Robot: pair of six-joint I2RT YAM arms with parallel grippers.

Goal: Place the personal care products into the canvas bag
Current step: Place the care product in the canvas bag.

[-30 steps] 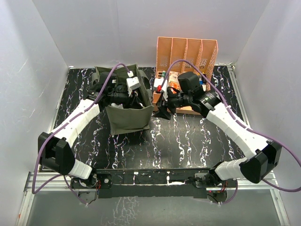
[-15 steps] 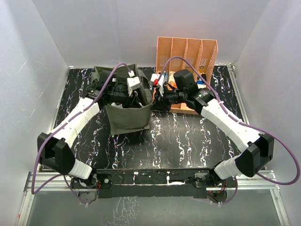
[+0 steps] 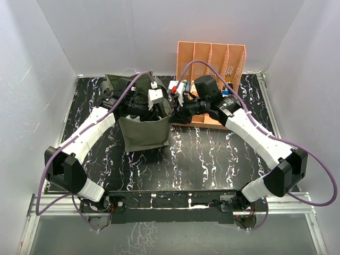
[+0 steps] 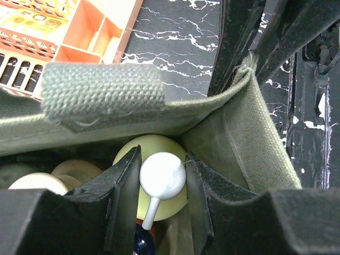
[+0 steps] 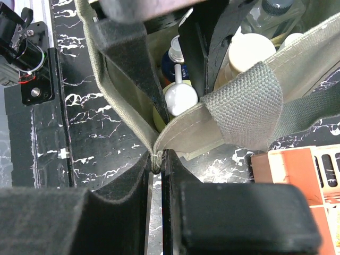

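The olive canvas bag stands open left of centre on the table. My left gripper is down inside its mouth, shut on the white pump head of the pale yellow bottle. My right gripper is shut on the corner seam of the bag's rim, at the bag's right side. The right wrist view looks into the bag: a beige bottle, a small orange-blue bottle and a clear dark-capped bottle stand beside the pump head. A strap handle folds over the rim.
The peach slotted file organiser stands at the back right, close to the bag. Small colourful boxes and tubes lie inside it. White walls enclose the table on three sides. The left arm's cable arches over the bag, the right arm's over the organiser.
My right gripper has shut on the rim at the bag's corner. The left wrist has shifted slightly right inside the bag.
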